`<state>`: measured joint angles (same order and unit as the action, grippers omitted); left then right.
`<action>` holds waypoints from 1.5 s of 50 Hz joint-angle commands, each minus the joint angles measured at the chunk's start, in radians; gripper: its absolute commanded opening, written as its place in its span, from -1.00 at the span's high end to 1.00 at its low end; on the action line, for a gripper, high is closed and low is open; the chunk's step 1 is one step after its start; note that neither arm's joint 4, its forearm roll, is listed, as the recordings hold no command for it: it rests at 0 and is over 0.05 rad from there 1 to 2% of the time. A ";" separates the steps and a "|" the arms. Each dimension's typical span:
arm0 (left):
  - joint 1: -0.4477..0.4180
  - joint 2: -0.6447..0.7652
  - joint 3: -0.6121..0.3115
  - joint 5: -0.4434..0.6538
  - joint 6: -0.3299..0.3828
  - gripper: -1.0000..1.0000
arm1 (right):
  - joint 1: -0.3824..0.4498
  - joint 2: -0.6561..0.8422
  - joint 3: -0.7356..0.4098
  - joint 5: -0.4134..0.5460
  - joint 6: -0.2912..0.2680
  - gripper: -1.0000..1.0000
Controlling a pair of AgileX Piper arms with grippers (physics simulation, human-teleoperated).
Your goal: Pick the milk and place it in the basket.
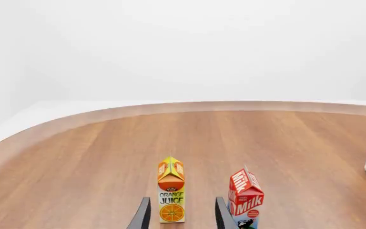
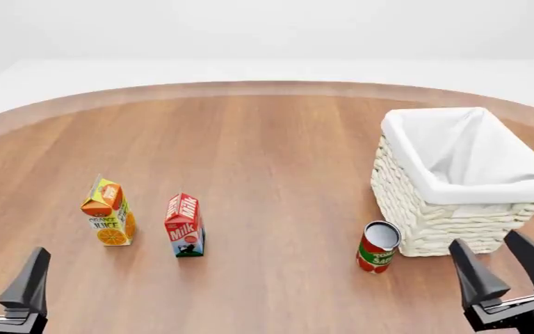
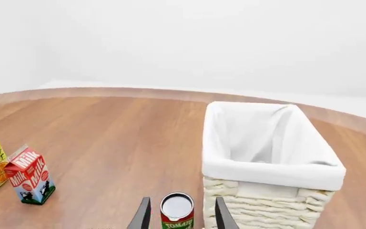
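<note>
Milk (image 2: 184, 225) carton, white "Milk" lettering

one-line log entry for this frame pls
phase: pre-grasp | left gripper: open, empty | right gripper: open, empty | milk: upright on table, beside juice carton | basket: empty

Red can (image 3: 177, 211) between spread claw (image 3: 179, 215) fingers, just beside basket (image 3: 269, 179).

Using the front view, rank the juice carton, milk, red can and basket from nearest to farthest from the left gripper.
1. juice carton, just ahead of the left gripper, on the left.
2. milk, beside the juice.
3. red can, right of centre.
4. basket, far right.
</note>
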<state>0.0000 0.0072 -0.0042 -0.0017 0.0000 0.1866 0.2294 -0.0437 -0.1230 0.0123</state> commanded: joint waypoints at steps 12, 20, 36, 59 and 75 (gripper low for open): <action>0.000 0.000 0.000 0.000 0.000 -1.00 | 0.141 0.278 -0.016 -0.214 -0.011 -1.00; 0.000 0.000 0.000 0.000 0.000 -1.00 | 0.206 0.358 -0.048 -0.248 -0.017 -1.00; 0.000 0.000 0.000 0.000 0.000 -1.00 | 0.293 0.484 -0.189 -0.191 -0.008 -1.00; 0.000 0.000 0.000 0.000 0.000 -1.00 | 0.427 0.725 -0.481 -0.049 -0.044 -1.00; 0.000 0.000 0.000 0.000 0.000 -1.00 | 0.484 0.826 -0.682 0.078 0.045 -1.00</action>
<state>0.0000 0.0073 -0.0043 -0.0017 0.0000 0.6363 0.9990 -0.6161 -0.1101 0.0052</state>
